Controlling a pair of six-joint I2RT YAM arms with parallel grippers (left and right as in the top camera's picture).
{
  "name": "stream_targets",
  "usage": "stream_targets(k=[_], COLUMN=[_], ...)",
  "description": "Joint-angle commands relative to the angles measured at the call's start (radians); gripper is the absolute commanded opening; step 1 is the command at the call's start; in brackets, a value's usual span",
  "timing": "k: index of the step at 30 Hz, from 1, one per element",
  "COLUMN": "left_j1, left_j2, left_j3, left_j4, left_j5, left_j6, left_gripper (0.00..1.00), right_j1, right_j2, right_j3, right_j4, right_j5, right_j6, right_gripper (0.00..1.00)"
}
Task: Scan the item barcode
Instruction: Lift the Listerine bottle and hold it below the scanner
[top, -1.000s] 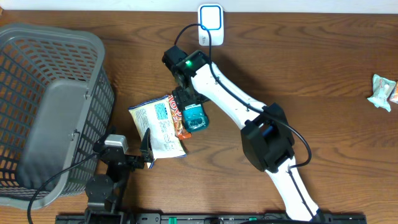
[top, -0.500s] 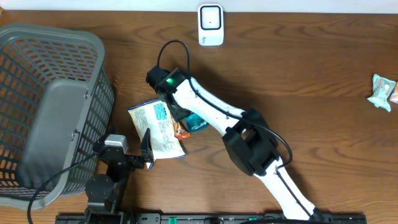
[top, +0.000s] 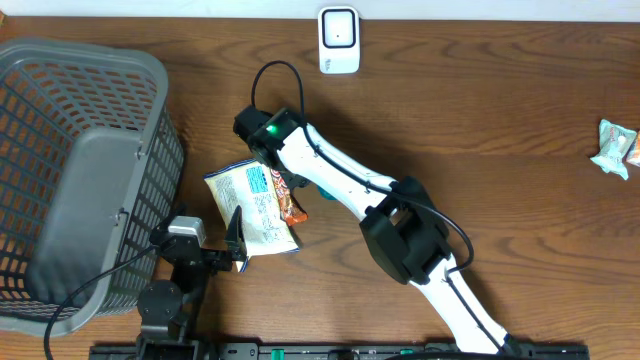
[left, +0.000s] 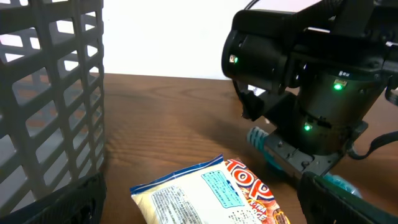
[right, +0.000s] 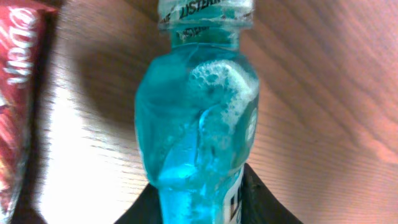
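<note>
Right claw (right: 200, 202) is clamped round a blue mouthwash bottle (right: 199, 118) that's lying on the worktop (top: 520, 150), so the bottle's right between its fingers. A snack packet (top: 255, 205) sits just beside that claw, between it and the left claw (top: 238, 243), which is spread wide. The scanner (top: 339, 40) is well apart from both.

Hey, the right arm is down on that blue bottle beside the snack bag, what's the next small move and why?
Probably a short straight lift. The right gripper looks closed around the blue bottle, which lies flat beside the snack bag; raising it first clears the bag before carrying it toward the white device, likely the scanner.
</note>
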Motion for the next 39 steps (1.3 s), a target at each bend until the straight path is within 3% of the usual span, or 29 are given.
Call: stream_targets(k=[1,5,11,17,33,39], left_j1=[0.005,0.005,0.005,0.005,0.005,0.005], left_j2=[-0.005,-0.005,-0.005,-0.005,-0.005,-0.005], left_j3=[-0.026,-0.026,-0.026,-0.026,-0.026,-0.026], left_j4=[-0.017,-0.017,-0.017,-0.017,-0.017,-0.017], left_j5=[-0.002,-0.002,-0.002,-0.002,-0.002,-0.002], left_j6=[-0.005,-0.005,-0.005,-0.005,-0.005,-0.005], left_gripper=[0.98,0.98,0.98,0.98,0.98,0.98], right_j1=[-0.008,-0.027,-0.089,-0.18,-0.238,-0.232], right_j2=[0.041,0.041,0.041,0.041,0.041,0.041], right_j3=[-0.018,-0.018,-0.018,-0.018,-0.018,-0.011], right_j4=[-0.014,-0.016,-0.007,-0.003,-0.01,-0.01], right_j5=[-0.096,-0.145,-0.17,-0.483,-0.481,-0.482], right_j6=[-0.061,-0.164,-0.209,-0.393,-0.392,-0.392], right_gripper=[0.16,0.11,0.12,0.16,0.21,0.29])
